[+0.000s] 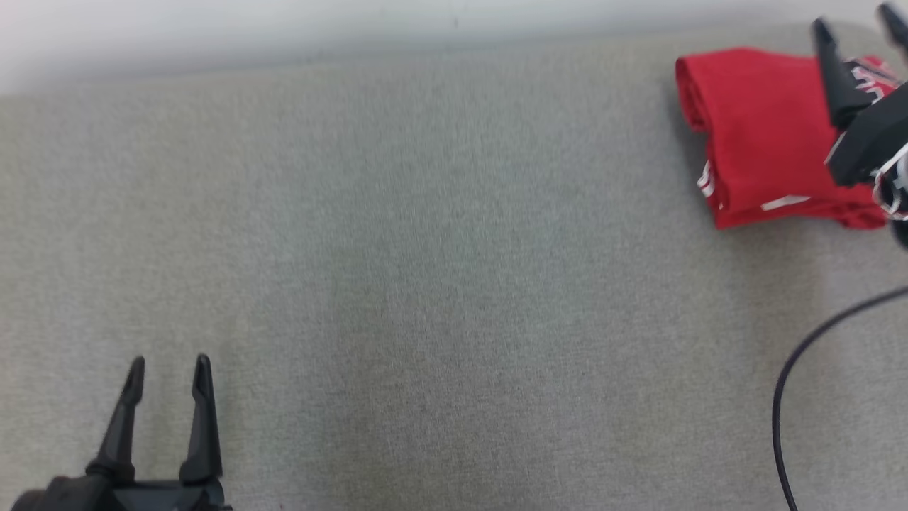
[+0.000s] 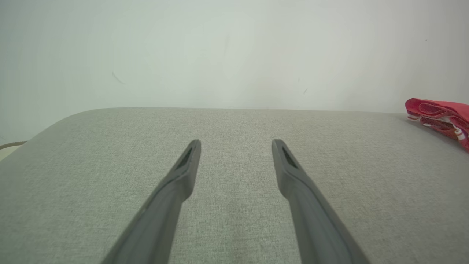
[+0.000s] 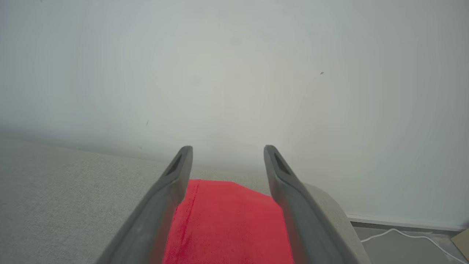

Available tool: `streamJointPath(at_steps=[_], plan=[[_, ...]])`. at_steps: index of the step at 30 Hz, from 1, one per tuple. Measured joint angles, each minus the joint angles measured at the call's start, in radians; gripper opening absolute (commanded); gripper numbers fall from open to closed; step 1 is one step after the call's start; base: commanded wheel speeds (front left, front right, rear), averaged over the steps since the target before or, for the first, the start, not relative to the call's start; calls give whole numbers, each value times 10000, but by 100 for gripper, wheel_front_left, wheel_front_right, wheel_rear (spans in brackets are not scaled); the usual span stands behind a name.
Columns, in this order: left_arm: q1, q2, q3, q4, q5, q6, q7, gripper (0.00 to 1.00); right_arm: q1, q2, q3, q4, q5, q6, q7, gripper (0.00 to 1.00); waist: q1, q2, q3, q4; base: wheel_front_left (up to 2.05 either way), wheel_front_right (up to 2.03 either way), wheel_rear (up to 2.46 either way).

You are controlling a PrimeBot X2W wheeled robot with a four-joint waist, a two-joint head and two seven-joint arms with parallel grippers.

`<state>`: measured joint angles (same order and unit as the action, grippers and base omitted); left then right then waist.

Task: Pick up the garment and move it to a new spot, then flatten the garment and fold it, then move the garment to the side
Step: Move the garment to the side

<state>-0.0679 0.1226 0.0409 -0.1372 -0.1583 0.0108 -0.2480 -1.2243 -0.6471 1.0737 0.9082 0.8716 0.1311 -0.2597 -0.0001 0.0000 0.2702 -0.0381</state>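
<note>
With the folded red garment [image 1: 762, 135] laid at the far right corner of the tabletop [image 1: 425, 248], the right gripper [image 1: 854, 17] held wide and empty above it, and the left gripper [image 1: 169, 360] wide at near left, folds could be snagged and undone by a finger during retraction.

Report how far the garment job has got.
Done, by the look of it: the red garment lies folded in a compact bundle at the far right of the grey surface. In hand: the right pincer is open over it, gripping nothing; the left pincer is open over bare surface. Left: probably just drawing the right arm back.
</note>
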Motion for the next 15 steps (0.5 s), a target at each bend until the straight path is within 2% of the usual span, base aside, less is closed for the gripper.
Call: streamJointPath(at_steps=[5,15], plan=[[295,-96,-38,291,-15,12,-84,100,1182,336,-1766,-1039,-320,0,-19,100,-1,-1,-701,44,0,0,0],[860,-98,132,640,-182,31,-125,100,5123,1438,-4631,-2836,-1998,0,-17,100,-2,-1,-2104,146,0,0,0]])
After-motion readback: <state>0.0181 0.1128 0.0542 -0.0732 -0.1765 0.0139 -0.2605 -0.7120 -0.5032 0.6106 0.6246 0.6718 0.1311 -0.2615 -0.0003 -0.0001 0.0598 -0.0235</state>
